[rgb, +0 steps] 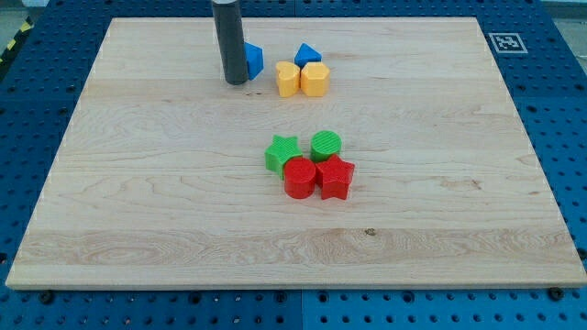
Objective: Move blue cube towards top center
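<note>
My tip sat touching the left face of the small blue plastic cube near the wooden board's top edge, mid-push, gripperless, with a short rightward nudge seemingly needed toward centre.

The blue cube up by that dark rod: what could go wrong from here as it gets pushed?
1. My tip sits against the blue cube on its left side, so a push may drive it right, into the yellow blocks and the other blue block.
2. The cube is already near the board's top edge; pushing too far up could slide it off.
3. An off-centre push may spin it away.
</note>
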Robot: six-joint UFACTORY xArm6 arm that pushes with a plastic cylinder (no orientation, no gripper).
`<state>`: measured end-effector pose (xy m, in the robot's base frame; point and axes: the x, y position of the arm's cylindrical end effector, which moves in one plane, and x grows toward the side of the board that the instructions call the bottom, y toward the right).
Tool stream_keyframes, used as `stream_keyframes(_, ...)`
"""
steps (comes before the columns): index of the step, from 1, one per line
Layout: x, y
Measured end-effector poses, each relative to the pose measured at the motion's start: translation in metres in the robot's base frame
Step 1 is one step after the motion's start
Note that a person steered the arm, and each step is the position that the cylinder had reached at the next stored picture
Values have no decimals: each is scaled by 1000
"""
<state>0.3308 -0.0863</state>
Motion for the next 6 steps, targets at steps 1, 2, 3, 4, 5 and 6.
stream_keyframes(1,-7,0)
stream_keyframes(2,-7,4)
stream_keyframes(3,-7,22)
stream_keyframes(4,-7,22)
stream_keyframes(5,-7,6)
stream_keyframes(6,-26,-47)
